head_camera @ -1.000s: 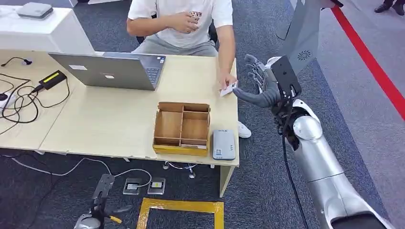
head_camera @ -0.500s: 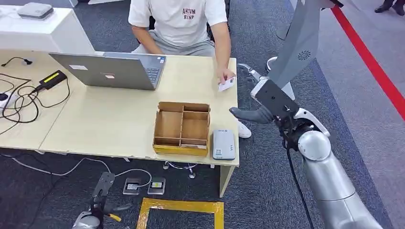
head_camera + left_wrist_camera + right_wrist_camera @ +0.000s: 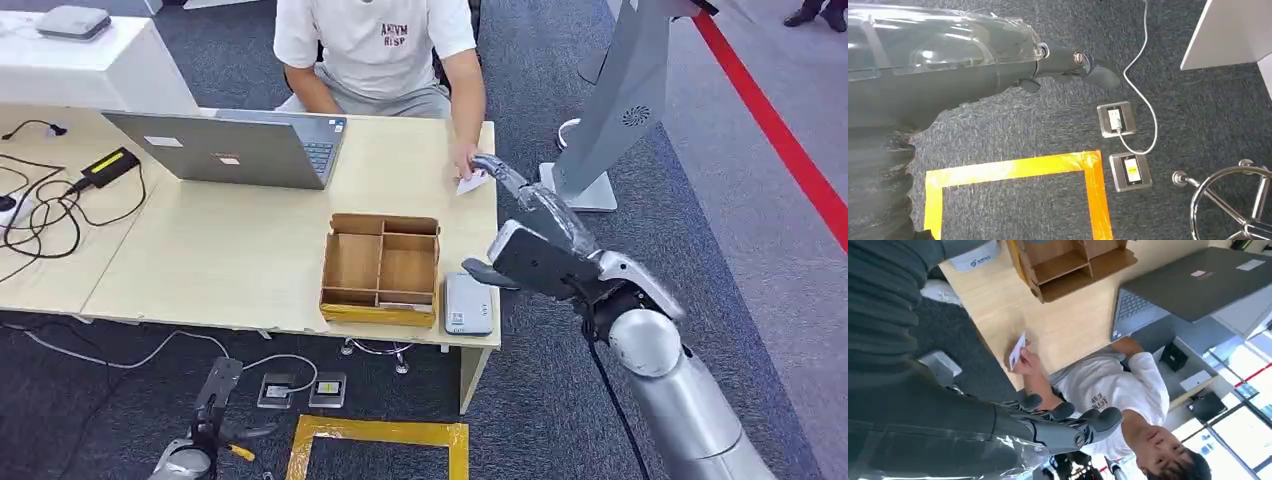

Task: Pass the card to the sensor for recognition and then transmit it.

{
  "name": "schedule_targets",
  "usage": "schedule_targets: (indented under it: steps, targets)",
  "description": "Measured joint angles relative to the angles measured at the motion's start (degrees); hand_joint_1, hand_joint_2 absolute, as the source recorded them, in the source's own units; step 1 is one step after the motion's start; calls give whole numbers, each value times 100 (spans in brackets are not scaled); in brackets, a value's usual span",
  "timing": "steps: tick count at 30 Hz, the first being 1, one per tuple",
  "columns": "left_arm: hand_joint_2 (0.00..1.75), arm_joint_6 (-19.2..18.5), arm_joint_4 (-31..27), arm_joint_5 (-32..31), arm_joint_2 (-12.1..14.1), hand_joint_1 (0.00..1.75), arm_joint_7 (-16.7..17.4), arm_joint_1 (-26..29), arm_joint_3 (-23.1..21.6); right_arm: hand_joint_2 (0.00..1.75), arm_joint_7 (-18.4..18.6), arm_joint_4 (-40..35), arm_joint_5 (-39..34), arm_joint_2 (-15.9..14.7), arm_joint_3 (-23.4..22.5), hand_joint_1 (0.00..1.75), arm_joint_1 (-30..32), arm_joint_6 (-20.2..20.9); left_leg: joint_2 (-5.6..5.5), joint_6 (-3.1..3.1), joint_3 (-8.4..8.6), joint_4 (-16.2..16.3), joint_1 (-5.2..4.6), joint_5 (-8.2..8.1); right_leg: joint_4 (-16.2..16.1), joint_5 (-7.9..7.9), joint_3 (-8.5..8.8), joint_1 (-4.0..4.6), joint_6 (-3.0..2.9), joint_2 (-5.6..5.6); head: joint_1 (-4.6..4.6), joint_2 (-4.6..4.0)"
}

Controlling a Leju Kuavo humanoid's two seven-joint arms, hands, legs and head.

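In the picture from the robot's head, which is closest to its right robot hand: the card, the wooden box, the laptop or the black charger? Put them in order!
Measured from the right robot hand:
1. Card: held by the person at the table's right edge, just beyond the fingers.
2. Wooden box: mid-table, left of the hand.
3. Laptop: farther left, toward the back.
4. Black charger: far left, among the cables.

Desk and floor items, non-task.
Open grey laptop (image 3: 240, 148) behind divided brown cardboard tray (image 3: 381, 268); yellow tape outline (image 3: 375, 445) on grey carpet.

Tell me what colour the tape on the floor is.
The tape is yellow-orange, laid as a square outline on dark grey carpet; it shows best in the left wrist view.
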Motion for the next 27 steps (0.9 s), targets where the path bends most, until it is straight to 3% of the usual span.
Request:
schedule_targets:
  steps: [7,18,27]
  targets:
    - [175,7,0,22,-2,0,-7,7,2,175,-55,-48,405,22,271,0,289,-201,-1,0,-2,-1,0,0,0,0,0,0,0,-1,0,0]
    - [175,7,4,42,-2,0,-11,41,24,175,83,-276,1059,57,496,0,737,-70,-1,0,-3,-1,0,0,0,-1,0,0,-1,-1,0,0]
    - [175,37,7,-79,-7,0,-11,43,39,175,153,-175,1723,66,564,0,851,-535,-2,0,-4,-1,0,0,0,-1,0,0,-1,-1,0,0]
